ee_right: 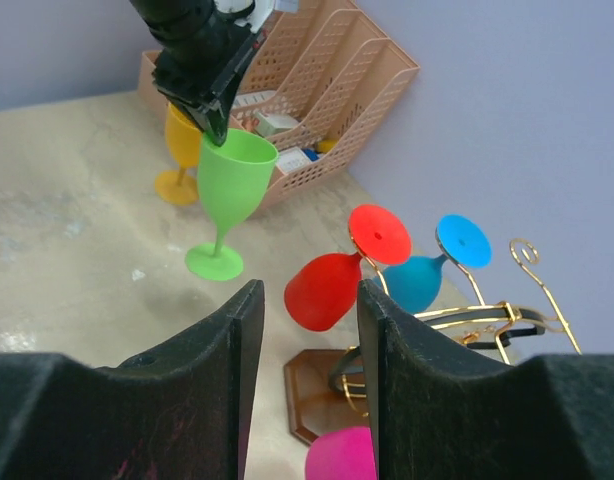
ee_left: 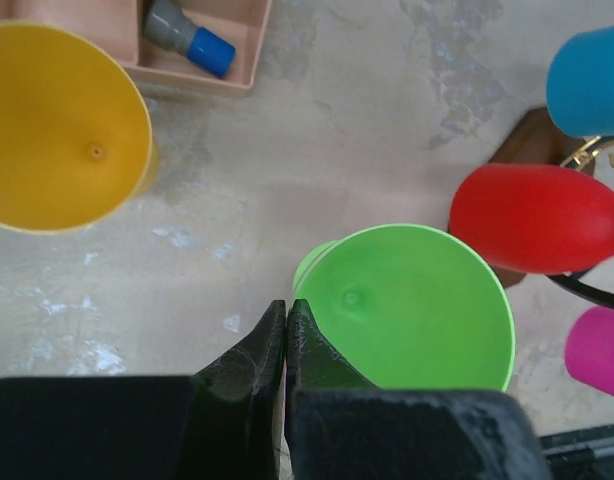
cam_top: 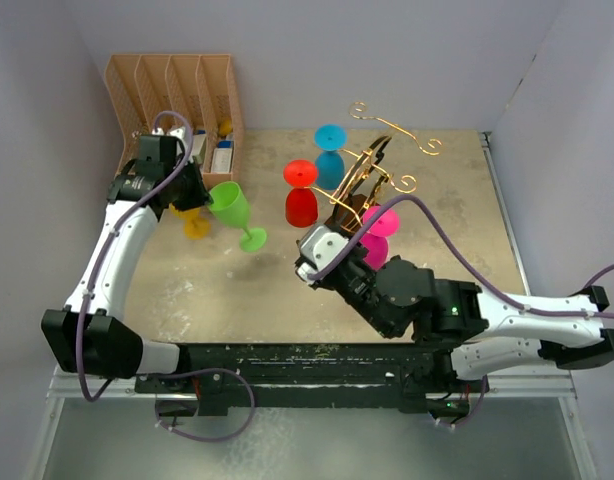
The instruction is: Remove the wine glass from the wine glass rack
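Left gripper (ee_left: 286, 310) is pinched closed on the rim of the green plastic wine glass (ee_left: 407, 310), which is off the rack and upright over the mottled beige table (cam_top: 287, 290). Right gripper (ee_right: 307, 290) is part open, holding nothing, over the gold wire wine glass rack (ee_right: 487, 320) on its dark wooden base. I count five glasses. Three hang bowl-down on the rack: red glass (cam_top: 301, 207), blue glass (cam_top: 330, 160) and pink glass (cam_top: 379, 230). One yellow glass (ee_left: 57, 130) stands by the one tan slotted organizer (cam_top: 177, 85). My right arm hides part of the rack.
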Available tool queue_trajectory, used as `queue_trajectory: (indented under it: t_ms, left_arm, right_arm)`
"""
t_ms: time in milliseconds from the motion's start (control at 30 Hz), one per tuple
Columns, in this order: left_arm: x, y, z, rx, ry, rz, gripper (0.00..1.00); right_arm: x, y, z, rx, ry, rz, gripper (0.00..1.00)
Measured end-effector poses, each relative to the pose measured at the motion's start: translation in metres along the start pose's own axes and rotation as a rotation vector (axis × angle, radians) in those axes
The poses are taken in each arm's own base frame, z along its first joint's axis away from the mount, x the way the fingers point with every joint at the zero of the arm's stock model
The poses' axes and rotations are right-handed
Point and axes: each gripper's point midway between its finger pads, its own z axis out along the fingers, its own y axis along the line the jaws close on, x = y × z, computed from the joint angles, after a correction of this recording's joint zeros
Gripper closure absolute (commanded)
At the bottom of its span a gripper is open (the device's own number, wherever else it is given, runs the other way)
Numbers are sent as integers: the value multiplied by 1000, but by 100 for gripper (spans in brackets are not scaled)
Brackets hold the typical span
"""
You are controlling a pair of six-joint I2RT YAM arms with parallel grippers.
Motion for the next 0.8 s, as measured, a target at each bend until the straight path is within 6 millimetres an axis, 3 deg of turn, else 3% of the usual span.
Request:
queue_trajectory:
  t_ms: [100, 267, 433, 800]
  left_arm:
    - [-11, 6, 11, -36, -25, 24, 100]
    - [-26, 17, 37, -94, -49, 65, 100]
    - [-35, 19, 57, -144, -65, 119, 100]
    - [-43, 25, 75, -257, -104, 217, 100]
  right_arm:
    - [-2, -6, -2, -3, 4, 50, 55]
    - [14, 7, 1, -32, 53, 28, 55]
    - [25, 1, 3, -17, 83, 25, 55]
    - [23, -12, -3, 5, 68, 57, 55]
